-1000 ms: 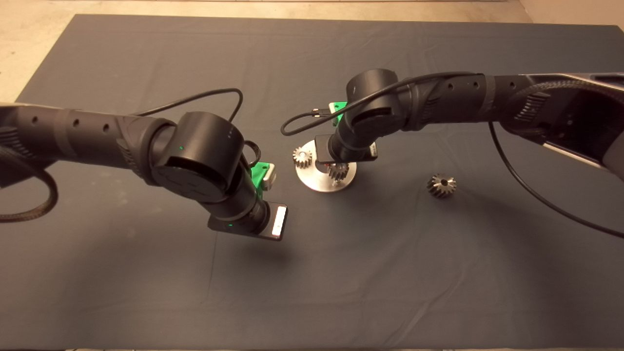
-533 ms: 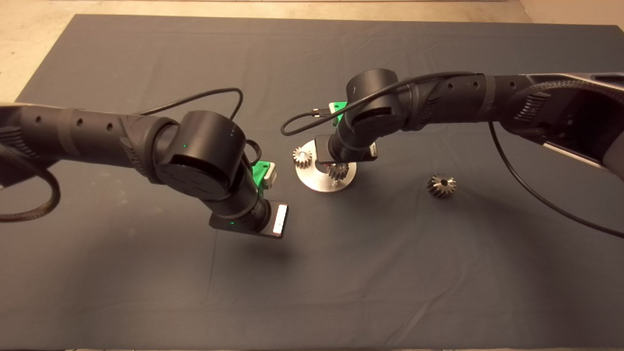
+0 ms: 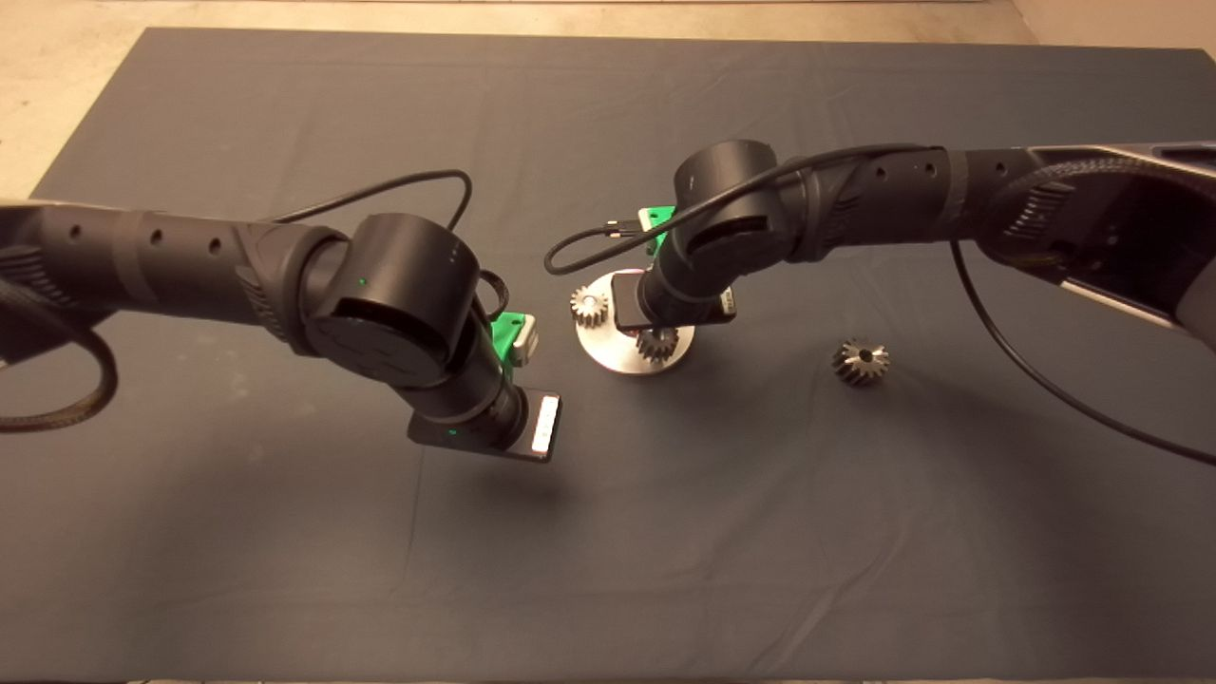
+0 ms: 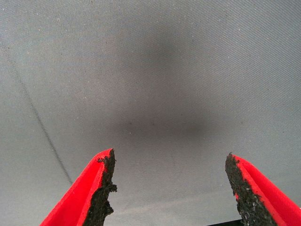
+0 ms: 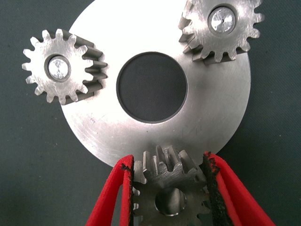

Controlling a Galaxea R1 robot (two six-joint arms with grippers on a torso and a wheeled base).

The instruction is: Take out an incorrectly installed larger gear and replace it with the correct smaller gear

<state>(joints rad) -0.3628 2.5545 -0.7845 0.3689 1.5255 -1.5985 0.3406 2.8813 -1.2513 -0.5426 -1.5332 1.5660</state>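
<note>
Right gripper (image 5: 167, 174), green with red fingers, is over the near edge of the round steel plate with a centre hole (image 5: 211, 113); its pads are clamped on the small grey straight-toothed steel gear (image 5: 167, 188), the smaller gear. Gear sits at the plate's rim; its bore looks dark, no bright pin end showing, so I judge it not yet seated.

Two matching small gears (image 5: 59, 68) (image 5: 220, 26) are mounted on bright pins elsewhere on the plate.

The larger gear, dark cone-like steel with slanted teeth (image 3: 861, 361), lies on the dark mat (image 3: 608, 570) well apart from the plate. Removal done; seating and letting go remain.

Left gripper (image 4: 169, 188) hangs spread wide over bare mat, holding nothing, near the plate's other side. Nothing blocks the vacant spot.
</note>
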